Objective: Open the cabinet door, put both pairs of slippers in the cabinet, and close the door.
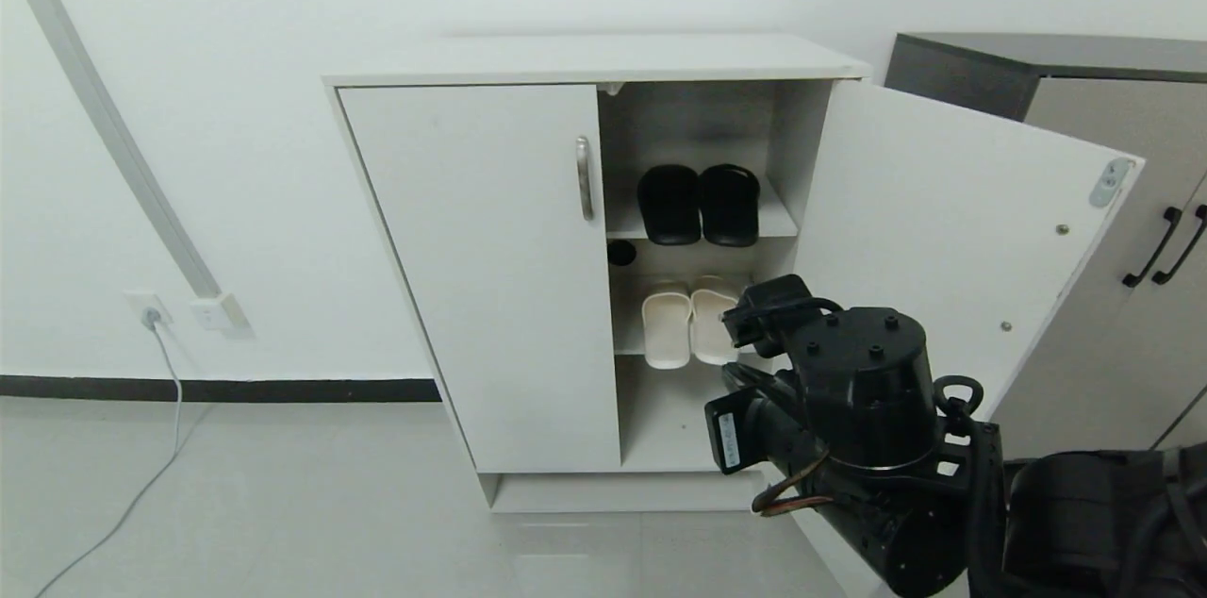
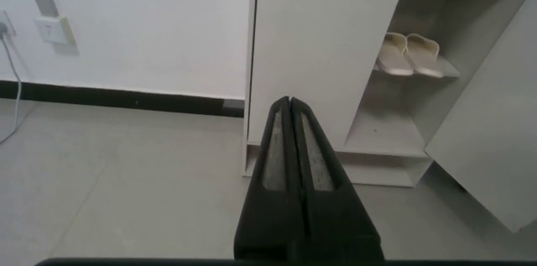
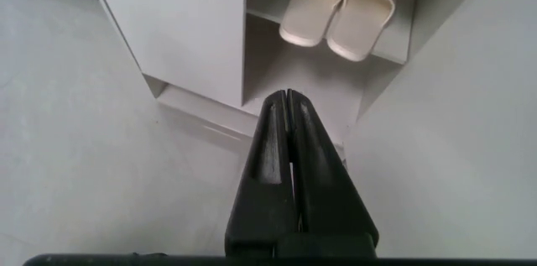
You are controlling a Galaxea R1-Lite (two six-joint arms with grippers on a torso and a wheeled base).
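The white cabinet (image 1: 594,56) stands against the wall, its right door (image 1: 952,230) swung wide open and its left door (image 1: 490,268) shut. A black pair of slippers (image 1: 698,204) rests on the upper shelf. A cream pair of slippers (image 1: 686,324) (image 2: 411,54) (image 3: 340,16) lies on the middle shelf. My right arm (image 1: 849,409) hangs in front of the open compartment, beside the open door. My right gripper (image 3: 288,102) is shut and empty, above the floor just before the cabinet base. My left gripper (image 2: 289,108) is shut and empty, facing the closed left door.
A grey cabinet with black handles (image 1: 1165,244) stands right behind the open door. On the wall at left are a socket (image 1: 146,307) with a cable (image 1: 141,475) trailing over the tiled floor and a slanted conduit (image 1: 104,107). The bottom shelf (image 2: 382,136) holds nothing.
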